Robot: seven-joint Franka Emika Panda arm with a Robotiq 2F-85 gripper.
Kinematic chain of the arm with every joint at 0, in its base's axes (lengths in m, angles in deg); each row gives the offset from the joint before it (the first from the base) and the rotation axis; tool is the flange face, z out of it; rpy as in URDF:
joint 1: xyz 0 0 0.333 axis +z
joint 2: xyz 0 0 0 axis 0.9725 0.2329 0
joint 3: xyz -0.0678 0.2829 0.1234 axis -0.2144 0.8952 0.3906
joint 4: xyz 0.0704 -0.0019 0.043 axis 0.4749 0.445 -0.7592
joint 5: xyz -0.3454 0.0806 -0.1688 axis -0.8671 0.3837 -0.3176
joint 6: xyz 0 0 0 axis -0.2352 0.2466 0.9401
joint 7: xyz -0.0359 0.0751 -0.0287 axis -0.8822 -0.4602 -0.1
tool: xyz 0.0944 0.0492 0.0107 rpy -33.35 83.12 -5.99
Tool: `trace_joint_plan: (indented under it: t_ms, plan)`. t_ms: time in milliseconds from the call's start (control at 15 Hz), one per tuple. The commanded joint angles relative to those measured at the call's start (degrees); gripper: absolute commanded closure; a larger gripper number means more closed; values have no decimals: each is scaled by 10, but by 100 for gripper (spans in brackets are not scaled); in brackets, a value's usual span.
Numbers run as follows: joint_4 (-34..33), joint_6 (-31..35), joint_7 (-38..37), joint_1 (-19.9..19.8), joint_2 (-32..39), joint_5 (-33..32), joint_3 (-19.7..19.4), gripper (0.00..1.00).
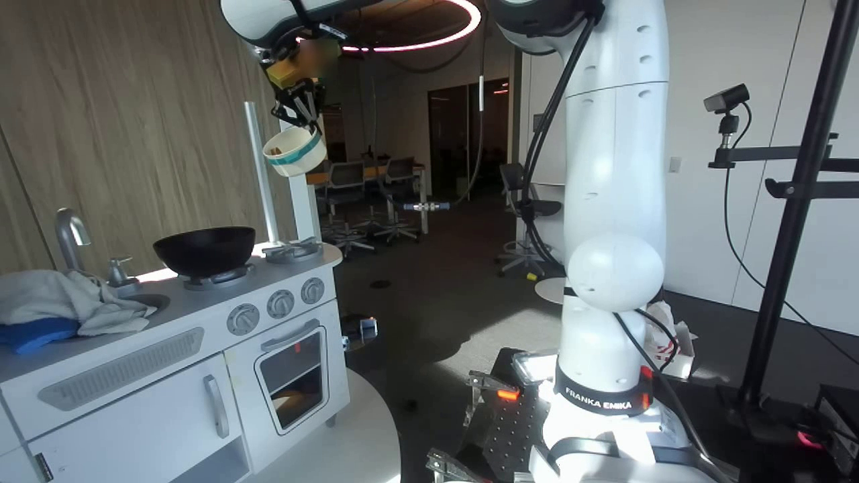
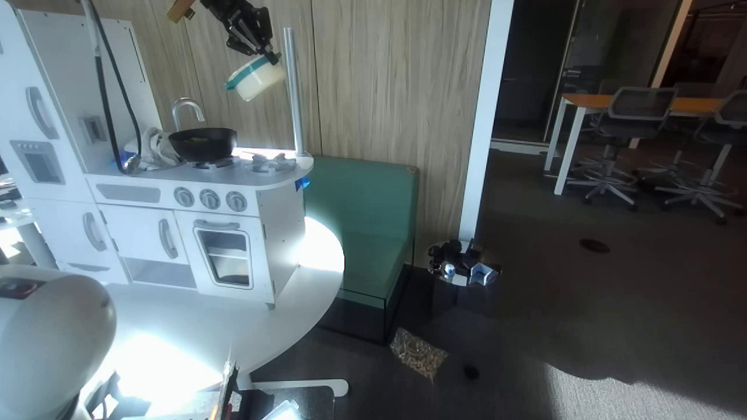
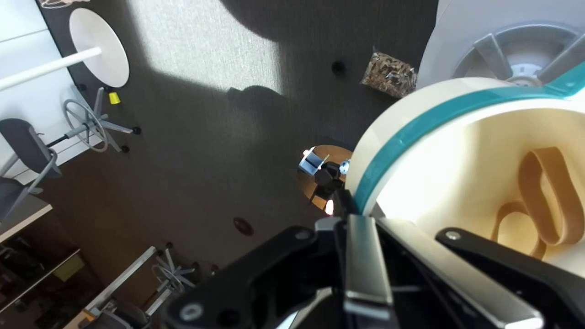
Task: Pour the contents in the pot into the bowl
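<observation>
Pot (image 1: pixel 294 155) aloft, tilted, higher than the bowl (image 1: pixel 205 253) and well apart from it. Round, smooth cream wall, teal band at the edge; fingers (image 3: pixel 368 256) pinching that edge. Inside, wrist view: flat tan loops (image 3: pixel 565 201). Bowl black, wide-mouthed, round-bellied, sitting on a burner (image 1: pixel 218 278). Grey surface (image 1: pixel 278 272) ends in a rounded edge; upright metal post (image 1: pixel 262 174) near that end. On the bowl's other side, crumpled pale cloth (image 1: pixel 74 295) by the tap (image 1: pixel 70 231). Open air between pot and bowl, both exterior views.
</observation>
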Motion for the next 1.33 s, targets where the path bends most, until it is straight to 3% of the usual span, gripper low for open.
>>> trace_joint_plan:
  t_ms: [0, 667, 1267]
  plan:
    - [5, 34, 2, -7, 5, 25, -10, 99]
    - [30, 60, 14, -6, 26, 74, -17, 99]
    - [39, 73, 19, -7, 50, 81, -21, 99]
